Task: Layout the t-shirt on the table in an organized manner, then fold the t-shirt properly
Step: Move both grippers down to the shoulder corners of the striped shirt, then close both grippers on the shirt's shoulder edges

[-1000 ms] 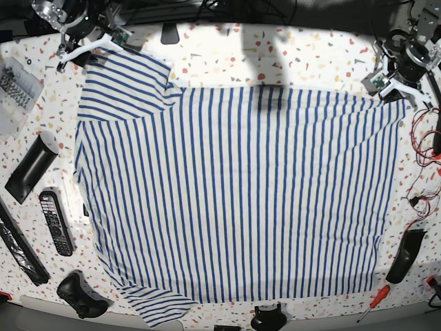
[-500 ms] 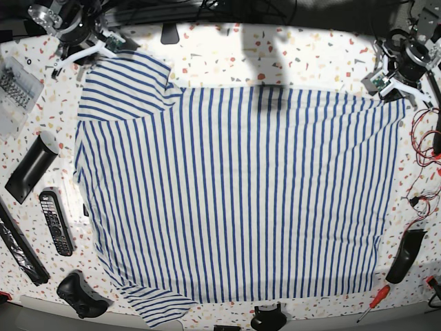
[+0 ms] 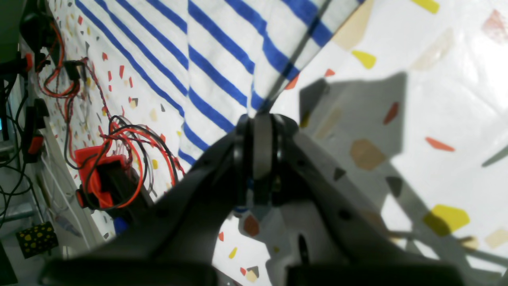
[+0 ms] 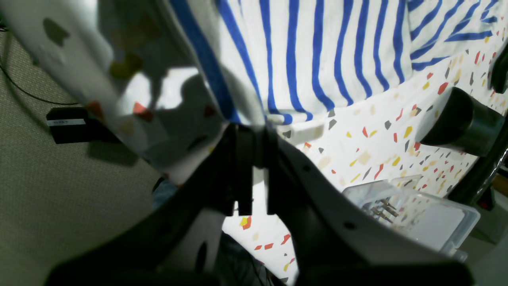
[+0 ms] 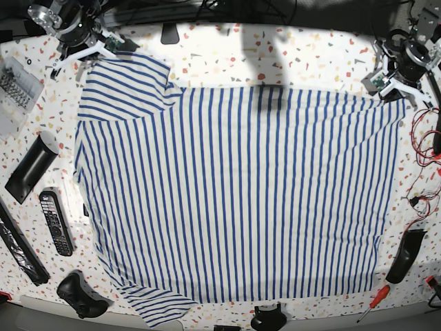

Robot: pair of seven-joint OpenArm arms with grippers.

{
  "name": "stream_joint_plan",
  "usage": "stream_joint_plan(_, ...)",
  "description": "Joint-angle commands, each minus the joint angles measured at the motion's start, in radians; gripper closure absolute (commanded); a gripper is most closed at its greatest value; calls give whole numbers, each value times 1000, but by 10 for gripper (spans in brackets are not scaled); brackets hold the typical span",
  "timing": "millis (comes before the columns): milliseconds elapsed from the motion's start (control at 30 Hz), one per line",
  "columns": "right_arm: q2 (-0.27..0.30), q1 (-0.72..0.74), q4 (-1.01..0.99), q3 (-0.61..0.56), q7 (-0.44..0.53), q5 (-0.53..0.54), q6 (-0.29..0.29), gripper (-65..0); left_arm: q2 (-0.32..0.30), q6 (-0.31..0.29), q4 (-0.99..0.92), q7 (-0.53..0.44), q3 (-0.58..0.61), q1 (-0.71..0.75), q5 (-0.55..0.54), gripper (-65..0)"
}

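A: Left gripper (image 3: pixel 260 119) pinches the t-shirt (image 5: pixel 241 193) at its far corner; right gripper (image 4: pixel 254 131) is clamped on the sleeve edge.

B: Shirt lies flat across the table (image 5: pixel 310 55). Bare tabletop along the far edge; remote (image 5: pixel 55 222) and screwdriver (image 5: pixel 373 303) crowd the sides.

Both arms end in dark wrist housings with white forked brackets; the left gripper (image 3: pixel 258 119) and right gripper (image 4: pixel 248 133) have black, matte, wedge-shaped fingers dotted with small screw holes.
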Motion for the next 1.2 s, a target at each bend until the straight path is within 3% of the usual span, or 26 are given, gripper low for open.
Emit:
stream_joint_plan(0, 14, -3, 13, 7, 4, -3, -5, 0, -16, 0, 6, 3, -5, 2, -4, 0)
stream_joint_plan(267, 14, -3, 31, 7, -7, -3, -9, 0, -16, 1, 6, 2, -5, 2, -4, 0)
stream_joint_plan(500, 14, 0, 84, 7, -7, 15, -89, 0, -17, 1, 6, -2, -5, -11, -1, 0)
stream_joint_plan(933, 13, 248, 87, 7, -8, 352, -90, 0, -17, 1, 6, -36, -5, -11, -1, 0)
stream_joint_plan(1167, 11, 382, 75, 7, -19, 480, -90, 0, -17, 1, 6, -111, -5, -11, -32, 0)
